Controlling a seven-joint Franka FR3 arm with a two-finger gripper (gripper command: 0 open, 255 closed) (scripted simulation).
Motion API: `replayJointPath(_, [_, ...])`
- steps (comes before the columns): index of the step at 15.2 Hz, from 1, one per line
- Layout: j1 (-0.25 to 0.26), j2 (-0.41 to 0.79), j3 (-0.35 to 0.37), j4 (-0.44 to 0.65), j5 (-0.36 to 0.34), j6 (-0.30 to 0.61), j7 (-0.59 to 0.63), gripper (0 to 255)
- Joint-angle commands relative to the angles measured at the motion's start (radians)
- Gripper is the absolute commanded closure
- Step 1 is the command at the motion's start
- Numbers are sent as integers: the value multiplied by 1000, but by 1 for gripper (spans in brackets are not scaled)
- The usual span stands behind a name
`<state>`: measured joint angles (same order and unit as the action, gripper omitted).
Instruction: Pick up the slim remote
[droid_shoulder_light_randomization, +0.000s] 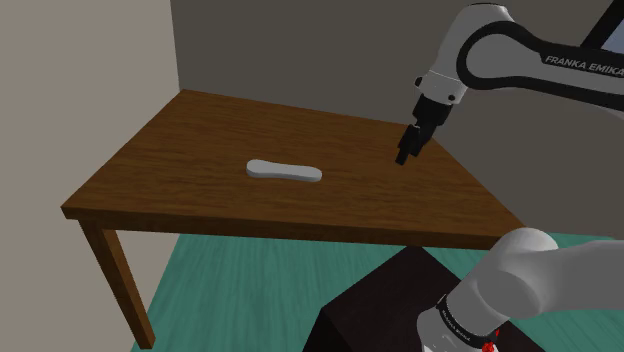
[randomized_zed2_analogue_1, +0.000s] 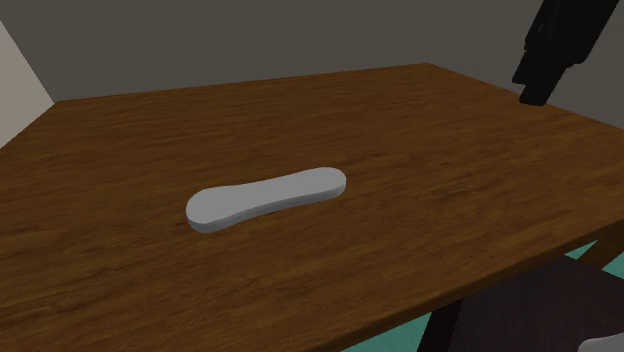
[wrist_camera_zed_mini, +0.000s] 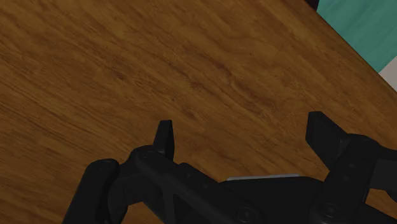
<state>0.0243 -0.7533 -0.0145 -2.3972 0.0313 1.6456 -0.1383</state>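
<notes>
Nearest the shoulder camera, the dark stand (droid_shoulder_light_randomization: 385, 300) carried the white Franka arm (droid_shoulder_light_randomization: 560, 85), set on a teal floor (droid_shoulder_light_randomization: 250, 290) beside a brown wooden table (droid_shoulder_light_randomization: 190, 130). On the middle of that table lay the slim remote (randomized_zed2_analogue_1: 265, 197), drawn pale grey. It was flat, its length running across the shoulder view, with nothing touching it and bare wood all round. That placement seemed to leave room for fingers to come down on either long edge.

Farther back, toward the shoulder view's right, the black gripper (droid_shoulder_light_randomization: 402, 157) hung above the tabletop, well apart from the remote and angled down at bare wood. In the wrist view its two fingers (wrist_camera_zed_mini: 164, 135) stood wide apart with only wood grain between them, holding nothing, and that spread looked like readiness for a grasp not yet begun.

The approach appeared to be at its start. The hand would need to cross to the remote, set its fingers across the narrow width, then descend. Because the remote sat so low on the wood, too shallow a descent risked the fingers closing over its top. Behind the table stood a plain grey wall (droid_shoulder_light_randomization: 300, 50).
</notes>
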Motion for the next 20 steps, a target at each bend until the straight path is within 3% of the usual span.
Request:
replayJointPath(1, [0, 0, 0, 0, 0, 0, 0, 0])
replayJointPath(10, [97, 324, 43, 156, 7, 168, -140, 0])
replayJointPath(20, [182, 658, 116, 399, -13, 261, -271, 0])
